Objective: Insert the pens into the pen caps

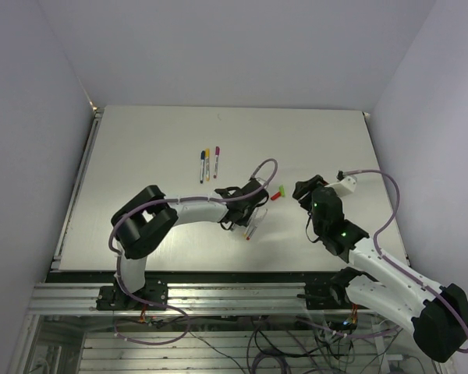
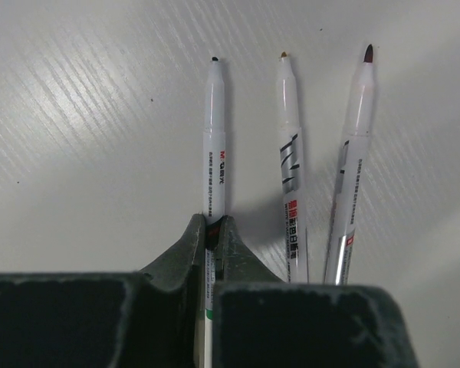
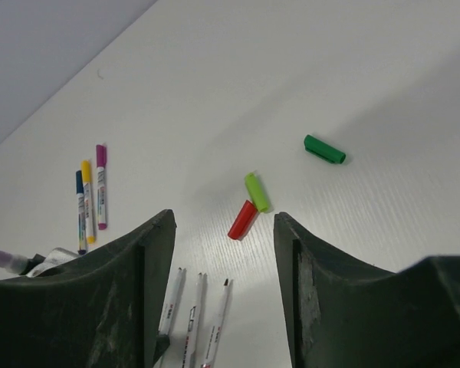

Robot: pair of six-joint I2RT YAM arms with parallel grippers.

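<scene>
Three uncapped pens lie side by side on the table. My left gripper (image 2: 213, 224) is shut on the leftmost pen (image 2: 215, 130), which has a dark tip and a green band. The middle pen (image 2: 290, 153) and the right, dark-red-tipped pen (image 2: 358, 138) lie free beside it. My right gripper (image 3: 221, 230) is open and empty above the table. Beyond its jaws lie a red cap (image 3: 242, 220) touching a light green cap (image 3: 256, 192), and farther right a dark green cap (image 3: 324, 149). In the top view the left gripper (image 1: 253, 212) is left of the red cap (image 1: 275, 196).
Three capped pens, blue (image 3: 80, 211), yellow (image 3: 87, 201) and magenta (image 3: 101, 184), lie in a row farther back on the left, also seen in the top view (image 1: 208, 164). The right gripper (image 1: 303, 191) is just right of the caps. White walls surround the table.
</scene>
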